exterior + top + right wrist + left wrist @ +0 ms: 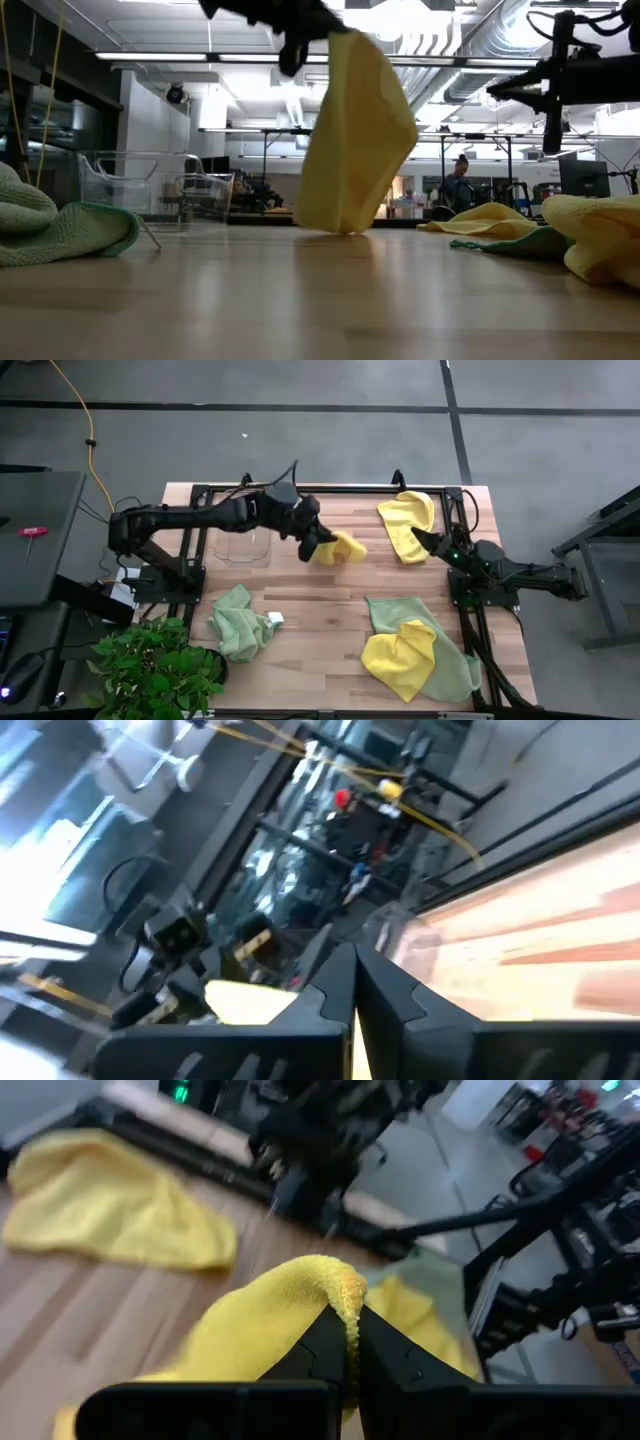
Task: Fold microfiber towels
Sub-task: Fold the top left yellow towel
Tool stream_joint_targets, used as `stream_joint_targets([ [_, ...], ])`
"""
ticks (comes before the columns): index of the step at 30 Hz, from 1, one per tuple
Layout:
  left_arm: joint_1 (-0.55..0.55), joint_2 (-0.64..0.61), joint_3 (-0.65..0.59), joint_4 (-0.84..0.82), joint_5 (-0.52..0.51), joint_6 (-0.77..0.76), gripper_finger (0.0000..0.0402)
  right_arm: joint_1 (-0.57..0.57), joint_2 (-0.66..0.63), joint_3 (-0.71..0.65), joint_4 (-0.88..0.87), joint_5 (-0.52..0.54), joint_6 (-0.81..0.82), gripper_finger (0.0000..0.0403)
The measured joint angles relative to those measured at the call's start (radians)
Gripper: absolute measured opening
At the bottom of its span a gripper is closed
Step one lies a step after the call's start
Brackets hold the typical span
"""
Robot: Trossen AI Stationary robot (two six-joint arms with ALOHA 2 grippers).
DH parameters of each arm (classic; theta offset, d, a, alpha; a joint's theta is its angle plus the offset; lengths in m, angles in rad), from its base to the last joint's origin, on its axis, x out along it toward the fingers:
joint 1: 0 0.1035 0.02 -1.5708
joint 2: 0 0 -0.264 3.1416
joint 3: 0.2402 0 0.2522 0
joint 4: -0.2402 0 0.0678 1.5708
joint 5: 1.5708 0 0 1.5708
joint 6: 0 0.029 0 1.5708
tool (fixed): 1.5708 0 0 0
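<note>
A yellow microfiber towel (352,140) hangs from my left gripper (322,548), which is shut on it above the middle of the table. My right gripper (420,537) is shut on nothing at the right, beside another yellow towel (408,520) that lies crumpled at the far right. A green towel (240,624) lies bunched at the near left. At the near right a yellow towel (398,655) lies on top of a spread green one (450,670). My left gripper pinches a bunched fold at the towel's upper end (343,1288) between its two fingers (322,1348). The fingers come from the table's left, slanting slightly down. The towel hangs slack below them; whether its lower end (340,226) touches the table I cannot tell.
A clear plastic container (240,546) stands at the far left of the table, under the left arm. A leafy plant (155,665) sits off the near left corner. Bare wood (320,630) lies in the middle toward the near edge.
</note>
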Motion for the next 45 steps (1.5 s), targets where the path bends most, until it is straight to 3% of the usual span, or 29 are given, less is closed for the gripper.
stream_joint_targets([
  [7,0.028,0.002,0.049,-0.091,-0.006,0.032,0.0,0.0,0.044,0.06,0.073,-0.093,-0.102,0.0],
  [12,0.035,0.013,0.049,-0.128,-0.006,0.005,0.0,0.0,0.187,0.15,0.019,-0.137,-0.155,0.0012],
  [17,0.038,0.027,0.049,-0.126,-0.005,-0.066,0.0,0.0,0.411,0.269,-0.071,-0.226,-0.238,0.0074],
  [23,0.052,0.025,0.049,-0.104,-0.009,-0.149,0.0,0.0,0.69,0.422,-0.174,-0.284,-0.53,0.0165],
  [27,0.072,0.025,0.049,-0.099,-0.013,-0.229,0.0,0.0,0.857,0.52,-0.234,-0.324,-0.689,0.0199],
  [37,0.109,0.025,0.049,-0.087,-0.085,-0.331,0.0,0.088,1.165,0.769,-0.4,-0.33,-0.832,0.0206],
  [45,0.112,0.025,0.049,-0.022,-0.07,-0.362,0.0,0.146,1.353,0.847,-0.43,-0.299,-0.919,0.0183],
])
